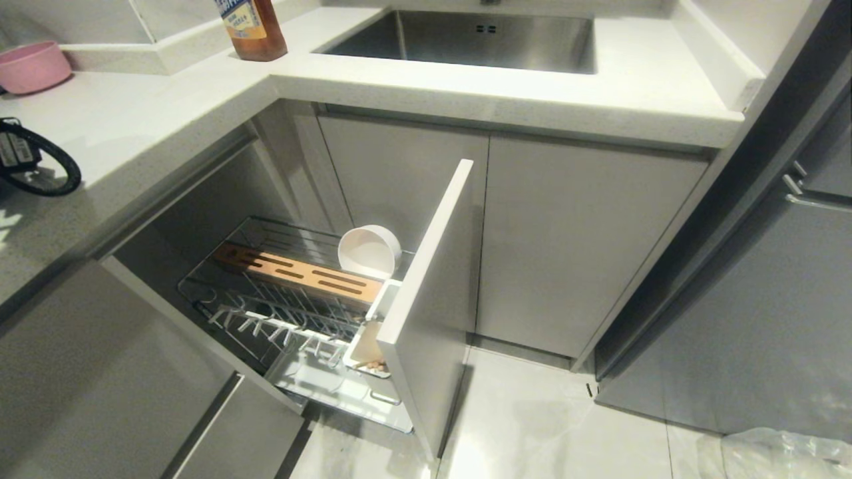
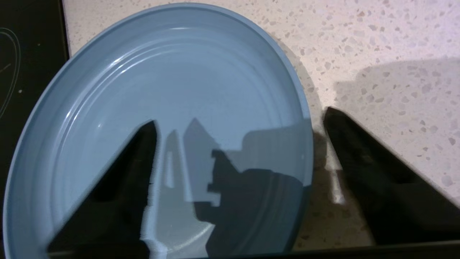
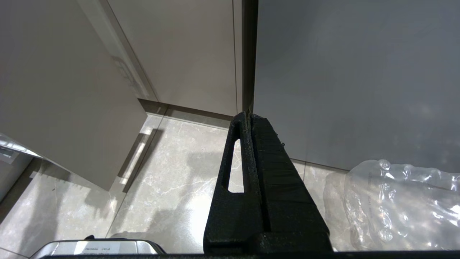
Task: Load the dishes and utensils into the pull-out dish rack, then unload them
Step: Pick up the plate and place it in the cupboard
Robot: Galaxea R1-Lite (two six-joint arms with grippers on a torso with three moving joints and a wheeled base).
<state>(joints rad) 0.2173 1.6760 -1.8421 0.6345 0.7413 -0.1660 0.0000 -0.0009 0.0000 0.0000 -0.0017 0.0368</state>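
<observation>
A large light-blue plate (image 2: pixel 179 72) lies flat on the speckled countertop (image 2: pixel 377 43). My left gripper (image 2: pixel 240 115) is open and straddles the plate's rim: one finger (image 2: pixel 118 180) is over the plate's inside, the other finger (image 2: pixel 377 172) over the bare counter beside it. The pull-out dish rack (image 1: pixel 266 313) stands drawn out below the counter. A white bowl (image 1: pixel 369 251) leans on its side behind the rack's orange-brown wooden strip (image 1: pixel 299 271). Light-wood ends show in the white utensil cup (image 1: pixel 368 349). The spoon is out of view. My right gripper (image 3: pixel 249 115) hangs shut above the floor, parked.
The rack's grey drawer front (image 1: pixel 432 299) juts into the floor space. On the counter are a sink (image 1: pixel 479 40), an amber bottle (image 1: pixel 253 26), a pink bowl (image 1: pixel 30 66) and a black loop (image 1: pixel 40 166). A black cooktop (image 2: pixel 28 72) borders the plate. A plastic bag (image 3: pixel 402 205) lies on the floor.
</observation>
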